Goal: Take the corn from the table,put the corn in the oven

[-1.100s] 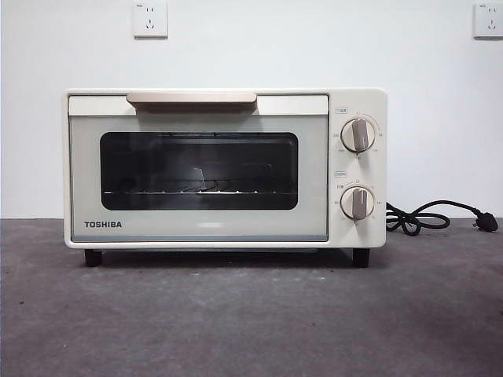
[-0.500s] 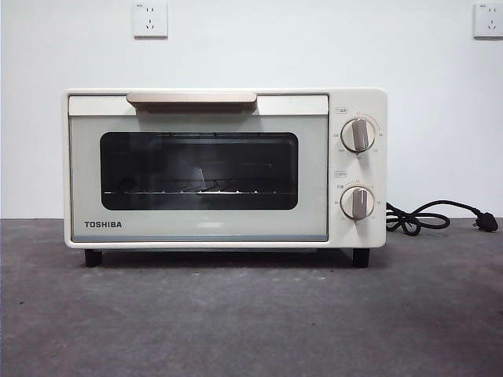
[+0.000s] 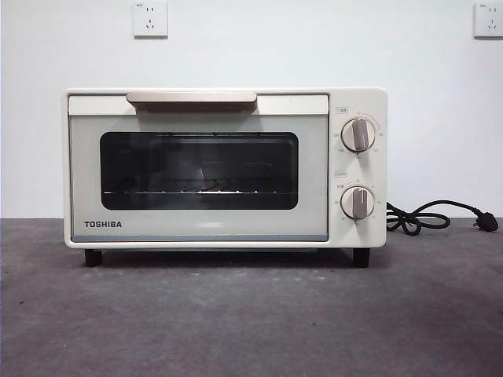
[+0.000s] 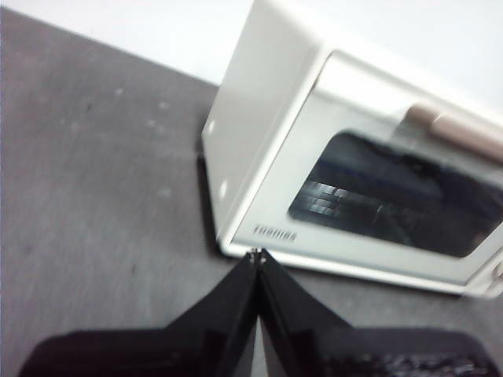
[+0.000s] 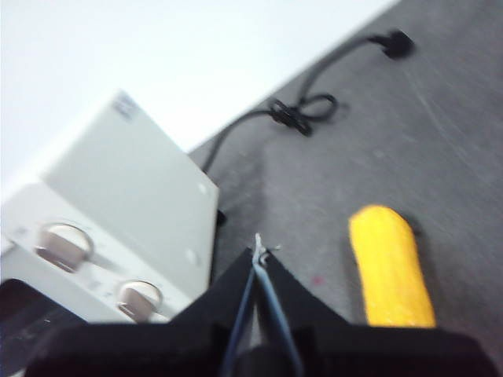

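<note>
Grey table (image 3: 251, 314) | left hand (image 4: 258, 255) pressed together | right hand (image 5: 258, 250) pressed together beside corn (image 5: 391, 267)

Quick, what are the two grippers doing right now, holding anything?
Left gripper: shut, empty, near the oven.
Right gripper: shut, empty, beside the corn on the table.

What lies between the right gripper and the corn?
In the right wrist view, only bare table separates the shut right gripper from the corn; nothing else lies between them.
</note>
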`<action>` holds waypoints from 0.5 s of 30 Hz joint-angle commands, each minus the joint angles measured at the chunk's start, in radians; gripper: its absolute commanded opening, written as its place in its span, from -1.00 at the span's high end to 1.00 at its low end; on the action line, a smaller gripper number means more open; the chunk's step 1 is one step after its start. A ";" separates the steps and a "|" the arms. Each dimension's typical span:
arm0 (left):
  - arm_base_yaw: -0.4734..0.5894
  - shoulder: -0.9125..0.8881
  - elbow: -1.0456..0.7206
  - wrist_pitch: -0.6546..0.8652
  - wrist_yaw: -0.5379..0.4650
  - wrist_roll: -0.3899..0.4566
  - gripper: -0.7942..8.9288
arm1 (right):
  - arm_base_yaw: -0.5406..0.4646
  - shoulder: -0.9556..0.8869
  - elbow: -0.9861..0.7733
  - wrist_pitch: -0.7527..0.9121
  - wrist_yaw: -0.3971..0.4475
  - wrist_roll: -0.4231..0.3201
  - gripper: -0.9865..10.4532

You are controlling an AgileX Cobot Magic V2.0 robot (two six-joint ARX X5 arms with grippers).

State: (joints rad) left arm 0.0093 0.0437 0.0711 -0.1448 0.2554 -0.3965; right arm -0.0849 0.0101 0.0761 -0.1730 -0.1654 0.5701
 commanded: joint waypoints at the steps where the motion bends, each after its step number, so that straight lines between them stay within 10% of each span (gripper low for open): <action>1: -0.002 0.020 0.081 0.019 0.006 0.006 0.85 | 0.000 0.004 0.029 0.012 -0.003 0.031 0.83; 8: -0.002 0.191 0.313 0.018 0.014 0.039 0.85 | 0.000 0.087 0.172 0.023 0.004 0.015 0.83; 15: -0.002 0.450 0.546 0.011 0.143 0.095 0.85 | 0.000 0.246 0.414 0.034 -0.055 -0.201 0.83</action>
State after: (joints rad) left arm 0.0093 0.4606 0.5983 -0.1337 0.3782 -0.3355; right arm -0.0849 0.2348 0.4564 -0.1406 -0.2131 0.4557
